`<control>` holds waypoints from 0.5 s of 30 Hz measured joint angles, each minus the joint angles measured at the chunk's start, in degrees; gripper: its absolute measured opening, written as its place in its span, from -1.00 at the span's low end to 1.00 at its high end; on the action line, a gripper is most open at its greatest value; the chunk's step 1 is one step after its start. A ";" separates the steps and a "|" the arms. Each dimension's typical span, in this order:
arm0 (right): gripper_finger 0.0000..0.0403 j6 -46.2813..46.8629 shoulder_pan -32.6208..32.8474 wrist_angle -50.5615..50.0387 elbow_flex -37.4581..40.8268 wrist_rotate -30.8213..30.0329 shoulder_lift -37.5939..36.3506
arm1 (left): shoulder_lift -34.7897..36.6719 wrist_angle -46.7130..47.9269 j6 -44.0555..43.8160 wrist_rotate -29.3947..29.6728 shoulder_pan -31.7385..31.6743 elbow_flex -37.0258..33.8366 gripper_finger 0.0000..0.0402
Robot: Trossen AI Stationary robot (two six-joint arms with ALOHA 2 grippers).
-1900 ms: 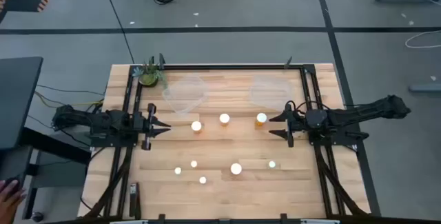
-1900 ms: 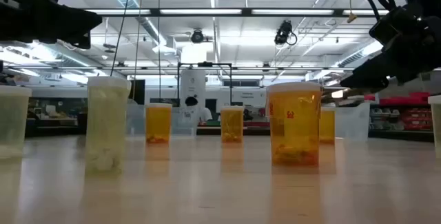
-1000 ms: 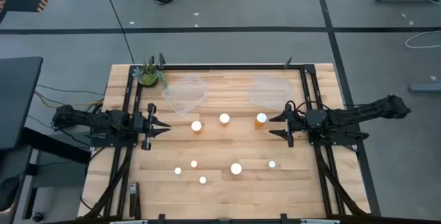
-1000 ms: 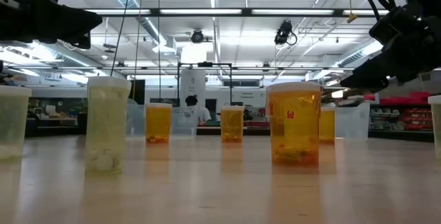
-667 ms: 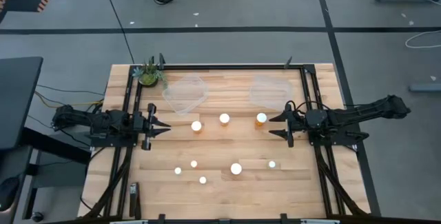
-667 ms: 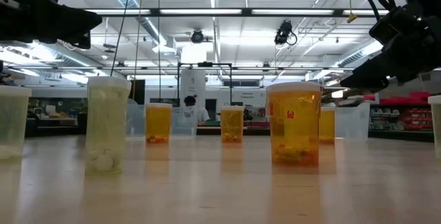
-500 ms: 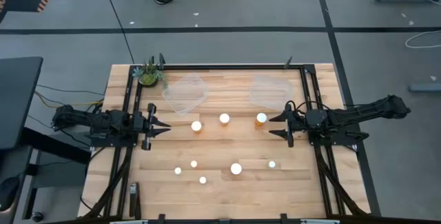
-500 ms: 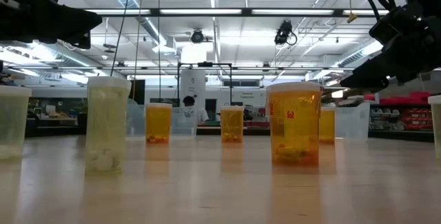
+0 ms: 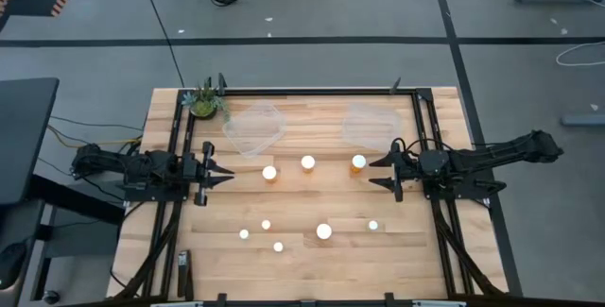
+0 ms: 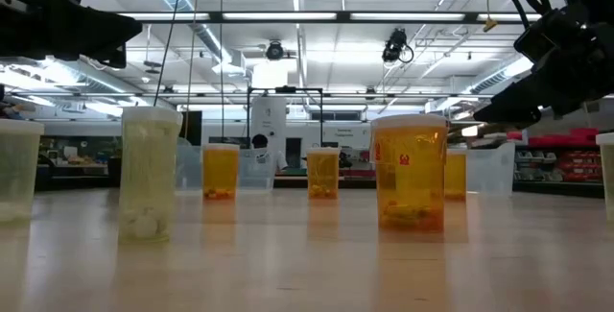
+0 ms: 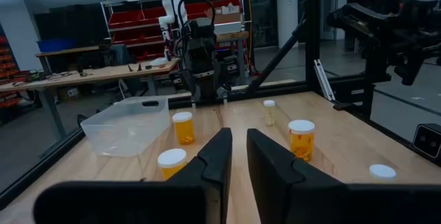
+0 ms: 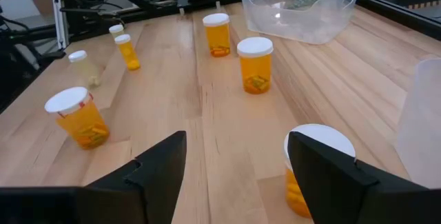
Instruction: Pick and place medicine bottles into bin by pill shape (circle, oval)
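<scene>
Fingertips of the left gripper (image 9: 225,172) are pressed nearly together on nothing, poised at the bench's left edge. Spread wide and equally empty, the right gripper (image 9: 377,173) sits at the right edge, just beside one medicine bottle (image 9: 358,163). Other medicine bottles (image 9: 308,163) stand mid-bench and toward the near edge; two clear tubs (image 9: 252,126) sit along the far edge.

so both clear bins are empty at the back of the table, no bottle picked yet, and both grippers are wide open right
Not quite: only the right gripper is open. The left gripper is shut, its fingers nearly together in the left wrist view. The rest holds: in the high view both clear bins sit empty at the back, and the medicine bottles all stand on the table, none held.
</scene>
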State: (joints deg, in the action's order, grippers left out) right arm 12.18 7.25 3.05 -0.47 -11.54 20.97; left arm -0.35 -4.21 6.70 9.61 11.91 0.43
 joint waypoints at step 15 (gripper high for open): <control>0.30 0.01 0.00 0.02 0.00 -0.02 0.00 | -0.01 0.00 -0.02 -0.01 0.01 0.02 -0.73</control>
State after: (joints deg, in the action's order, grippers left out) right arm 12.19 7.25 3.07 -0.47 -11.55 20.97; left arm -0.36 -4.21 6.68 9.60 11.92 0.45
